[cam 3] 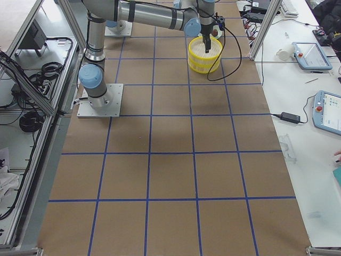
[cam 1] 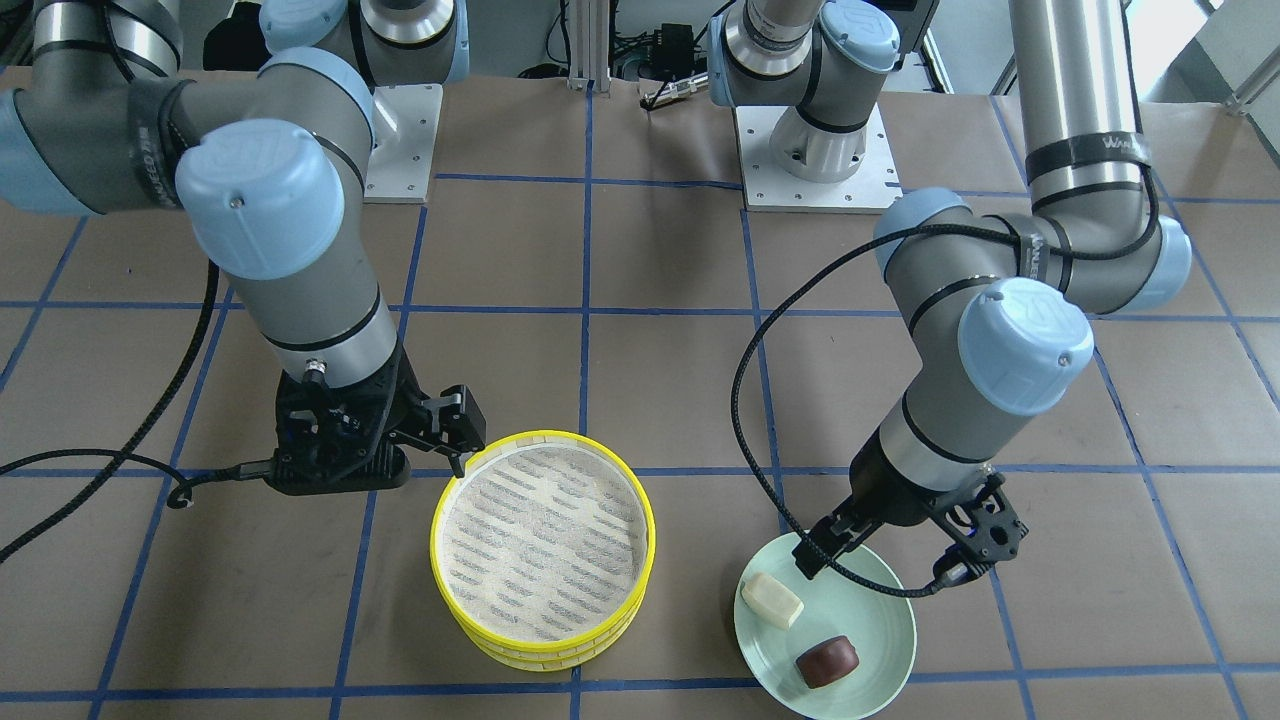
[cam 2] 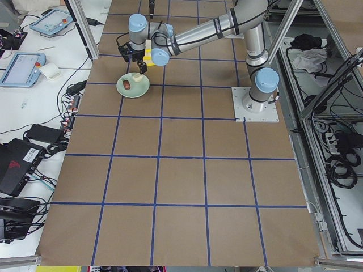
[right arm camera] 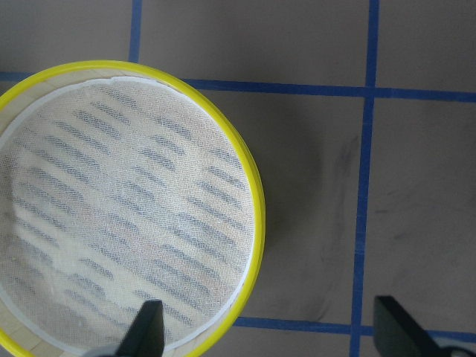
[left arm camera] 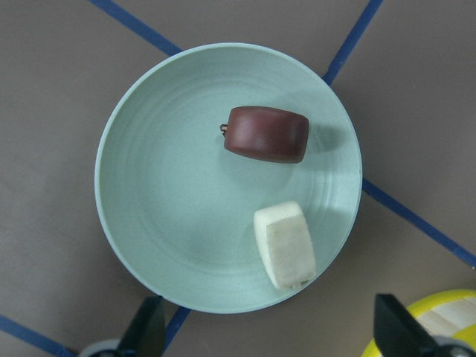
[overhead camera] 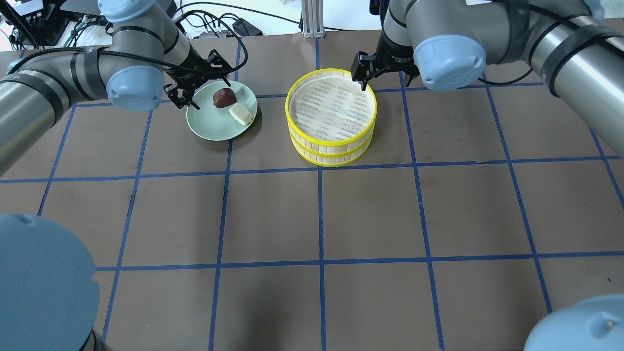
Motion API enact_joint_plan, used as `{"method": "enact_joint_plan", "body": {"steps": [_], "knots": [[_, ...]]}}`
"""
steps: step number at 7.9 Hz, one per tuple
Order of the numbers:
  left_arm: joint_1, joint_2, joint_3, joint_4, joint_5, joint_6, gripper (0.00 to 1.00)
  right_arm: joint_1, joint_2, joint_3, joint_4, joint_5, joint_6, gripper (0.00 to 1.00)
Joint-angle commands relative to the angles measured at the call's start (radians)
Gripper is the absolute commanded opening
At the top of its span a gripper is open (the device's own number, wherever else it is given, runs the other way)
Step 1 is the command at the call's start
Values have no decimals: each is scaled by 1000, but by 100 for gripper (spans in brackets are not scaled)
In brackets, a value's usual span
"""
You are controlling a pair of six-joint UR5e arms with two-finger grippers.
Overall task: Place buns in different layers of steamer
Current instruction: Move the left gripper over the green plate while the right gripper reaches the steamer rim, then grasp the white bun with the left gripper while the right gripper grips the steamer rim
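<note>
The two steamer layers [cam 1: 440,545] are stacked, with yellow rims and an empty mesh floor; they also show in the overhead view [overhead camera: 331,146] and the right wrist view [right arm camera: 256,223]. The cream-white bun [cam 1: 772,600] and the reddish-brown bun [cam 1: 827,662] lie side by side on the pale green plate [cam 1: 870,620]. Both also show in the left wrist view, white [left arm camera: 285,244] and brown [left arm camera: 266,134]. My left gripper [cam 1: 895,565] hangs open and empty above the plate. My right gripper [cam 1: 385,465] is open and empty above the top layer's rim, the rim running between its fingers.
The plate [overhead camera: 207,124] sits left of the steamer [overhead camera: 331,146] in the overhead view, with a narrow gap between them. Brown table paper with blue grid tape [overhead camera: 319,219] covers the table. The arm bases [cam 1: 815,165] stand at the robot's side.
</note>
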Motion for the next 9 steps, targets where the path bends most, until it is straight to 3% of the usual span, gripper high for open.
{"method": "enact_joint_plan", "body": {"steps": [1,5,9], "knots": [[0,-92,13,99,-57,-52,94,9,46,16,-86,18,16,100],[0,-175,38,138,-60,-57,99,9,107,44,-141,38,33,100],[0,-209,32,132,-70,-57,97,9,138,61,-169,37,35,100]]}}
